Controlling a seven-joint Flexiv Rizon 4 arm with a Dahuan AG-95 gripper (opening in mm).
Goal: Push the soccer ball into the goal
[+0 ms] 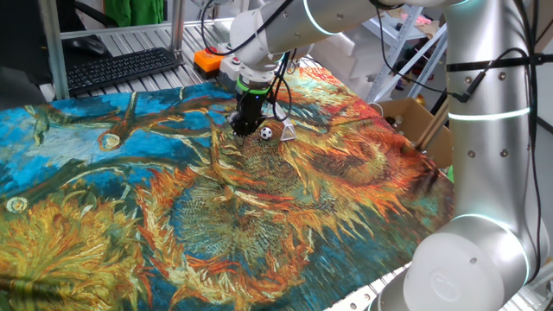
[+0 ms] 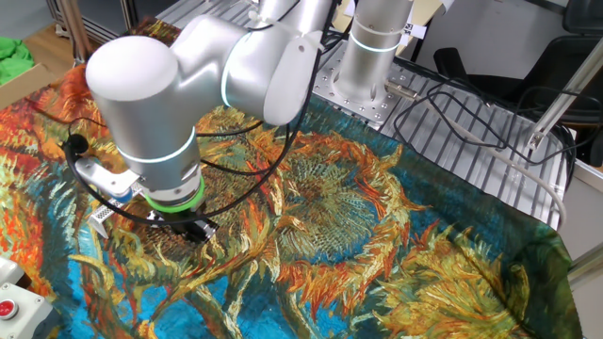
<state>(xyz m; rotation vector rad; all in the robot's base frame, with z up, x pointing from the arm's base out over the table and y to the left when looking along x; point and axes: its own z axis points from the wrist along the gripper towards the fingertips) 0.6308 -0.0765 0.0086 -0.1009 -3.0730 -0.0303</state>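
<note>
The soccer ball [image 1: 265,132], tiny and white with black patches, lies on the sunflower-patterned cloth [image 1: 216,216] towards the back. The goal [image 1: 286,131], a small pale wedge frame, stands just right of the ball, almost touching it. My gripper [image 1: 244,128] points down with its tips at cloth level, just left of the ball, and its black fingers look pressed together and empty. In the other fixed view the gripper [image 2: 193,229] is low over the cloth. The ball is hidden there by the arm, and a small pale piece [image 2: 102,217] that may be the goal shows to its left.
A black keyboard [image 1: 121,69] and an orange object [image 1: 207,60] lie behind the cloth. A cardboard box [image 1: 415,121] stands at the right edge. A box with a red button [image 2: 11,303] sits at the cloth's corner. Cables [image 2: 471,113] lie on the slatted table by the arm's base.
</note>
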